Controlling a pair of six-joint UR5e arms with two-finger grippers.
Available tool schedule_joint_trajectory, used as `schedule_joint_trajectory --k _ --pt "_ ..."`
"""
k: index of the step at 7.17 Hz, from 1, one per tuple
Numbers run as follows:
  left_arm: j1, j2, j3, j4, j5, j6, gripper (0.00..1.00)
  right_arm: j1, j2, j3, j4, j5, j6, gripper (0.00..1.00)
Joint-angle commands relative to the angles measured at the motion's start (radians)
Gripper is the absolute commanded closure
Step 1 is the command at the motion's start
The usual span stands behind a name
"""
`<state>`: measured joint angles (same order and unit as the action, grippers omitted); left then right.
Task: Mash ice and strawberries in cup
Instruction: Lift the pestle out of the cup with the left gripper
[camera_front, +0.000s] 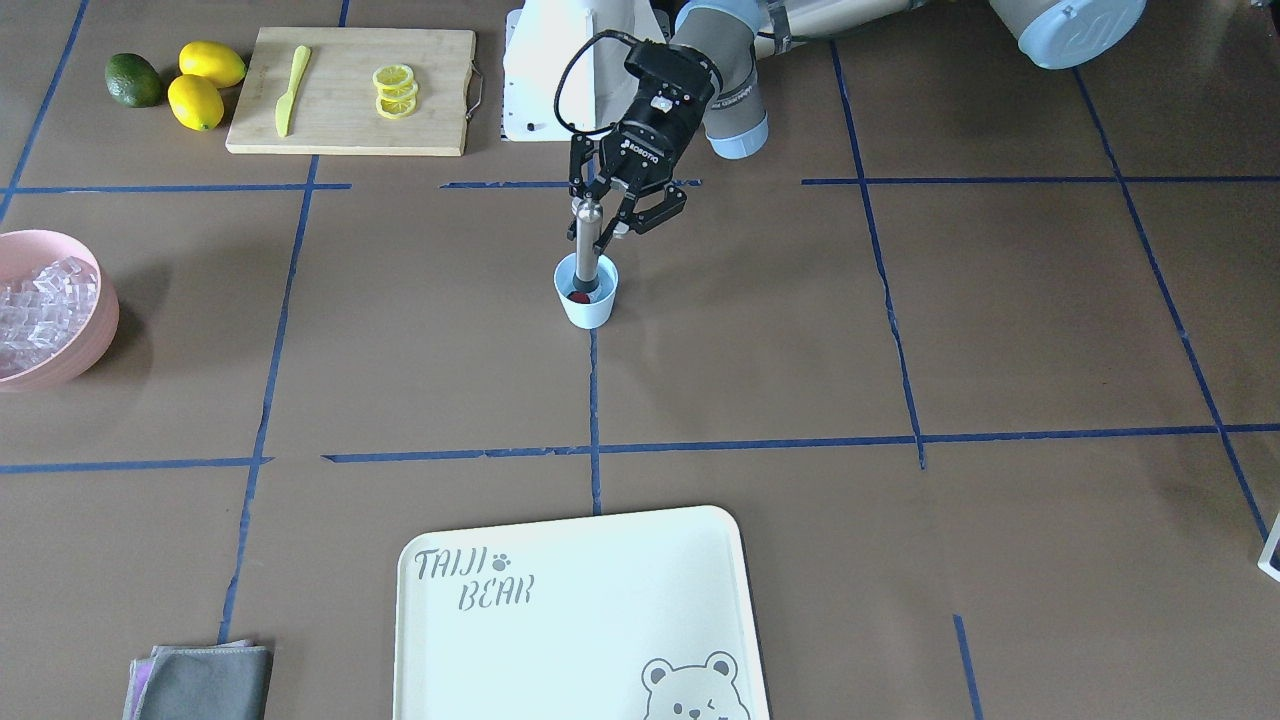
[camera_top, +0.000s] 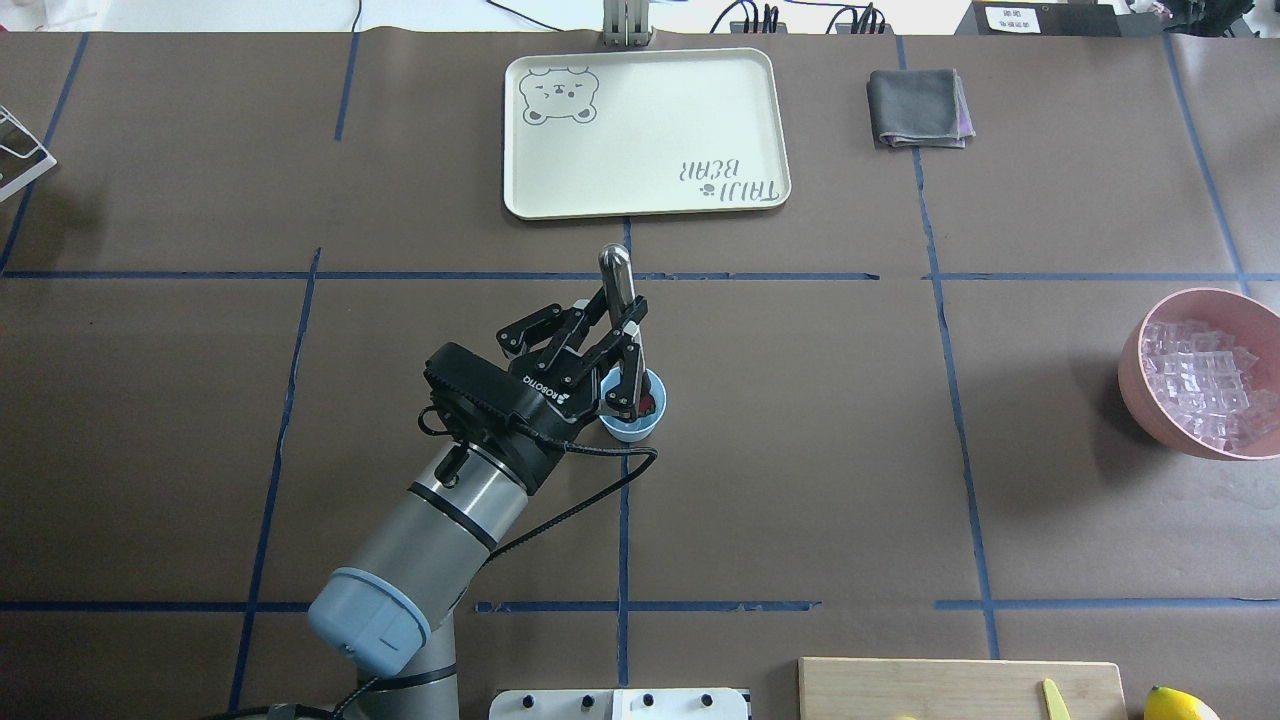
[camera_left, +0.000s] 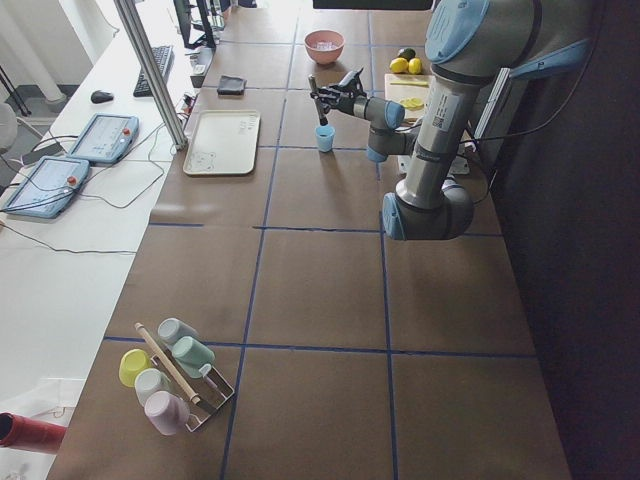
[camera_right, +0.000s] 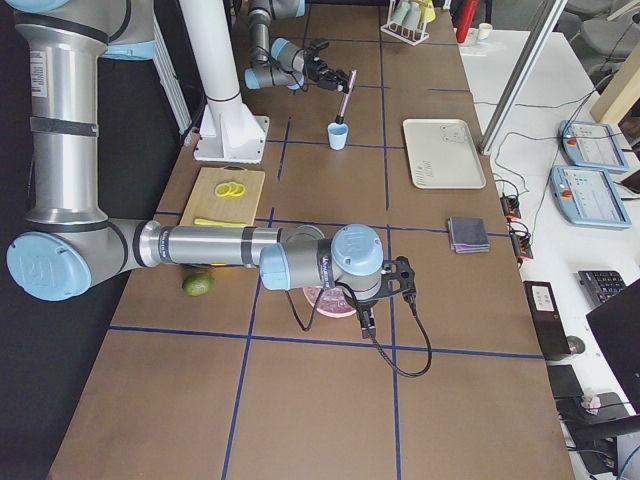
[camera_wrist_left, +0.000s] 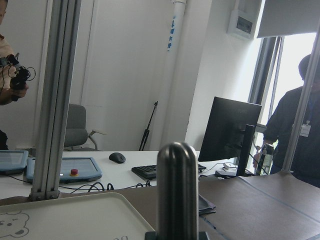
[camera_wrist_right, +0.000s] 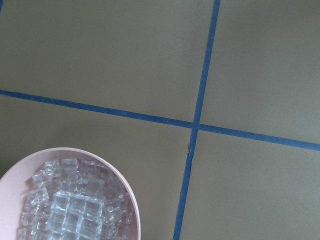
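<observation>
The pale blue cup (camera_front: 587, 300) stands near the table's middle and also shows in the overhead view (camera_top: 630, 430). A dark red strawberry (camera_front: 578, 296) lies inside it. My left gripper (camera_front: 598, 220) is shut on a metal muddler (camera_front: 588, 250), which stands upright with its lower end just above the cup. From overhead the muddler (camera_top: 618, 285) is held above the cup. I cannot tell whether there is ice in the cup. Ice cubes (camera_wrist_right: 75, 205) fill a pink bowl (camera_wrist_right: 127, 185). My right gripper (camera_right: 363, 306) hangs by that bowl; it is open.
A cream bear tray (camera_top: 645, 130) lies beyond the cup. A grey cloth (camera_top: 918, 108) lies to its right. A cutting board (camera_front: 350, 90) holds lemon slices and a yellow knife, with lemons (camera_front: 205, 85) and a green fruit (camera_front: 133, 80) beside it. A cup rack (camera_left: 175, 375) stands at the left end.
</observation>
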<state>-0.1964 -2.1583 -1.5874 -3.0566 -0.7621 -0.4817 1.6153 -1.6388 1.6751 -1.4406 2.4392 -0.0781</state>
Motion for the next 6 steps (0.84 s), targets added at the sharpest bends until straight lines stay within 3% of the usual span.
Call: schedule_joint_trajectory --k 1,2,3,6 --pt "-0.055 0.081 -0.203 0.046 -0.131 0.000 1.00 0.000 0.002 0.000 0.002 0.000 -0.002 0.01" --pt "-0.124 0.113 -0.280 0.126 -0.188 -0.021 1.00 0.000 0.008 0.000 0.002 0.000 -0.002 0.01" --pt "-0.176 0.130 -0.279 0.183 -0.253 -0.181 1.00 -0.001 0.010 0.002 0.002 0.003 0.000 0.01" --pt "-0.427 0.216 -0.289 0.362 -0.637 -0.529 1.00 0.000 0.013 0.017 0.008 0.003 0.001 0.01"
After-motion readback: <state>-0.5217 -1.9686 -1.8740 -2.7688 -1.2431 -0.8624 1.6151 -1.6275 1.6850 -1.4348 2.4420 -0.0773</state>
